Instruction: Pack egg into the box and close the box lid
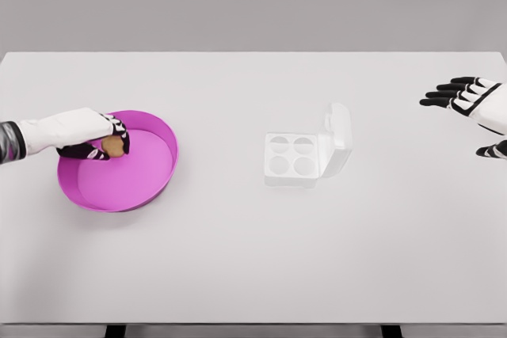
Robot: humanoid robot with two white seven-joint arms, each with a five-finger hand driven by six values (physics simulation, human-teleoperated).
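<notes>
Magenta tray (150, 187): I see it well left of the box (291, 157).
Egg (113, 146): tan, inside the tray.
Left hand (101, 143): fingers curled around the egg.
Box: lid raised, four cups bare.
Right hand (469, 99): far right of the box, fingers spread, holding nothing.

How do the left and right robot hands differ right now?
The left robot hand reaches into the pink bowl, fingers curled around the egg; the right robot hand hovers over bare table near the right edge, fingers spread, holding nothing. Both are white with black fingers.
</notes>
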